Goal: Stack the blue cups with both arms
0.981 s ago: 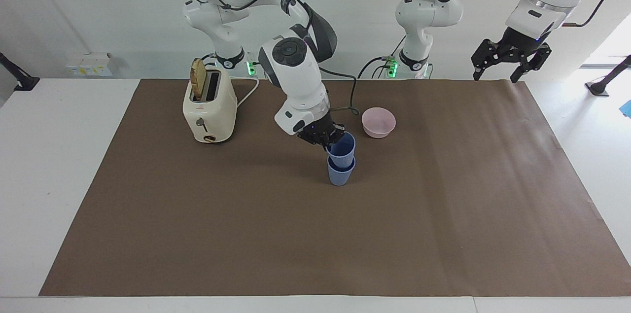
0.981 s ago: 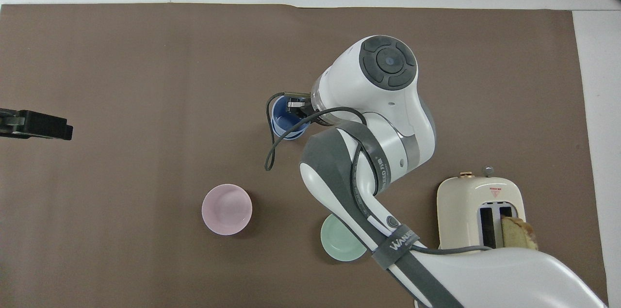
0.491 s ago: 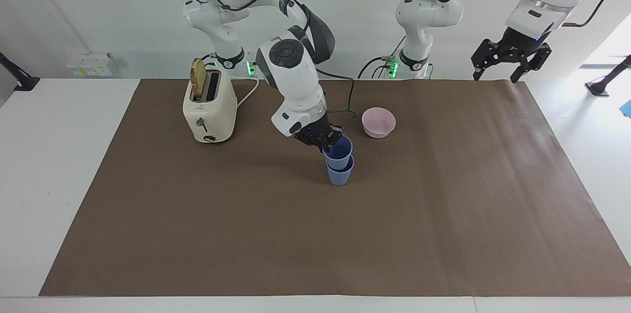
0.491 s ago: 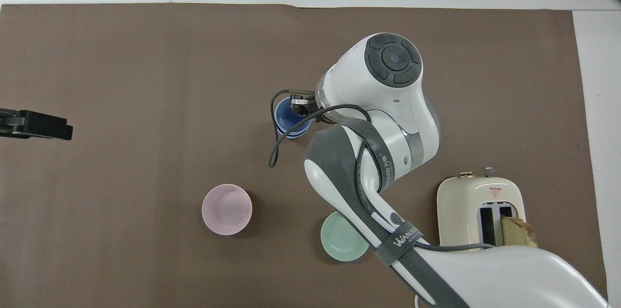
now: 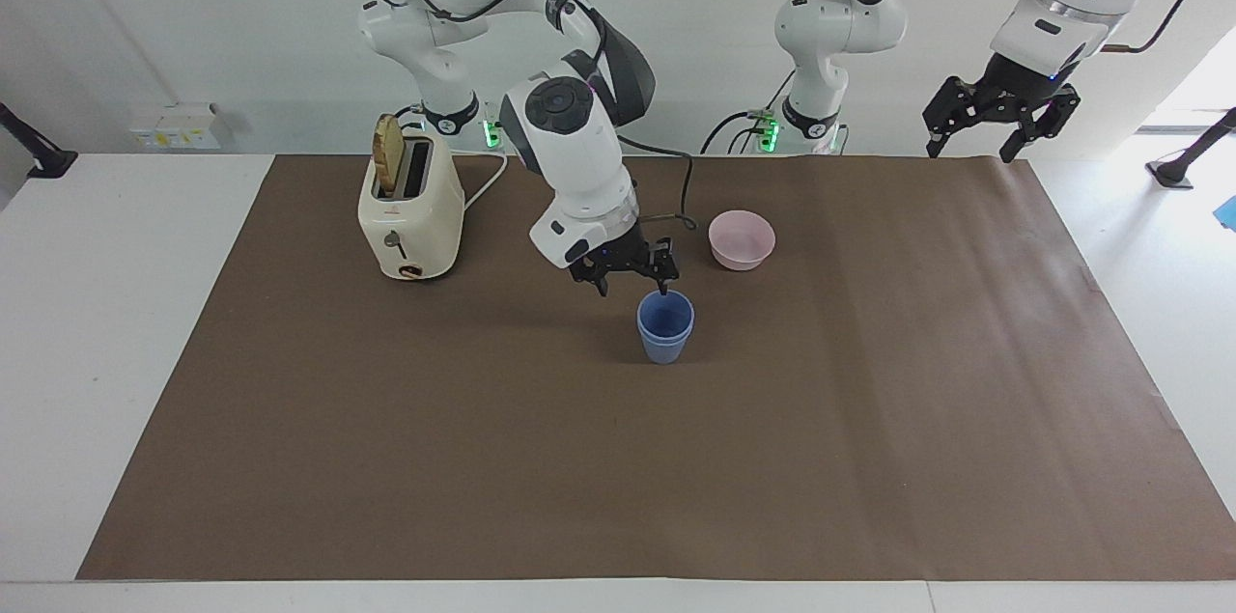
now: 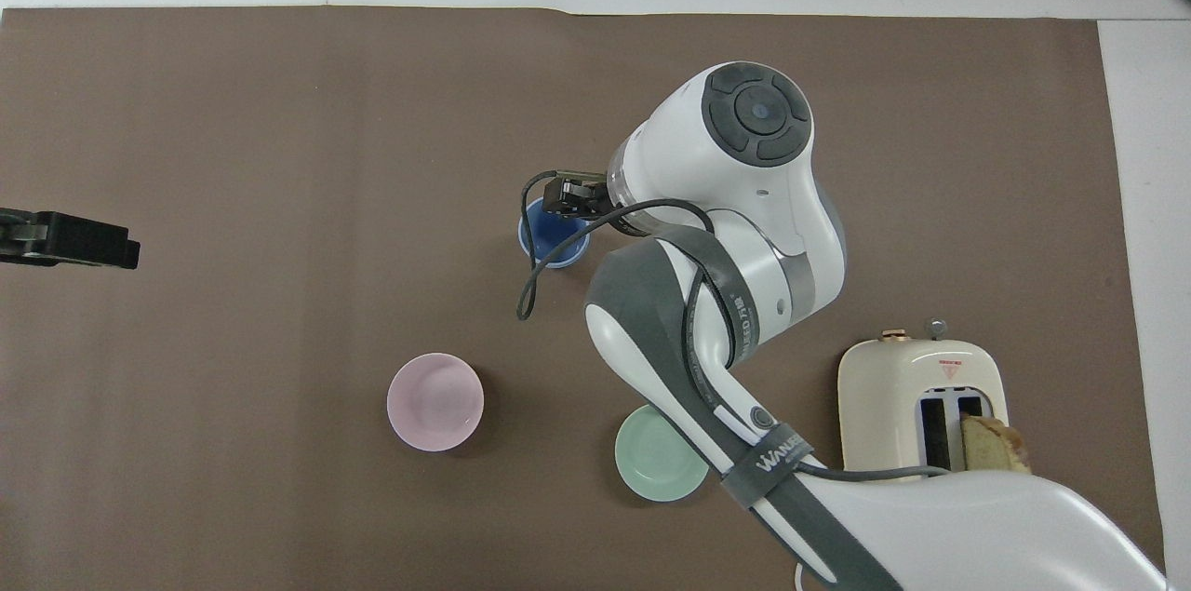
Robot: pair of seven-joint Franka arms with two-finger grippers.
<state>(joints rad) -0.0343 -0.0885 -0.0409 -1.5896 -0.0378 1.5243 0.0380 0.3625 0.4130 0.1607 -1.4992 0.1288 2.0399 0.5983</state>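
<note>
Two small periwinkle-blue tapered plastic cups (image 5: 665,327) nested one inside the other, upright on the brown paper sheet (image 5: 869,420) covering the desk (image 5: 106,323), about mid-desk, farther from the robots than the shallow pink bowl (image 5: 742,238) and the shallow green bowl (image 6: 659,468). Right arm's black two-finger gripper (image 5: 632,282) just over the stack's rim, fingers spread wide, nothing held; one fingertip (image 5: 662,288) right at the rim edge nearest the robots, contact there impossible to confirm. Left arm's black gripper (image 5: 970,146) waiting high over the desk edge at its own end, fingers parted, empty.

Stack apparently complete, only a clean retreat judged to remain. Main risk: a sideways or tilted withdrawal catching that fingertip on the rim and tipping or dragging the light cups. Also possible: upper cup seated slightly crooked, sticking or rocking. Dangling black cable (image 6: 526,288) beside the stack another snag hazard. Cream two-slot toaster (image 5: 409,208) with bread well apart, no concern.
</note>
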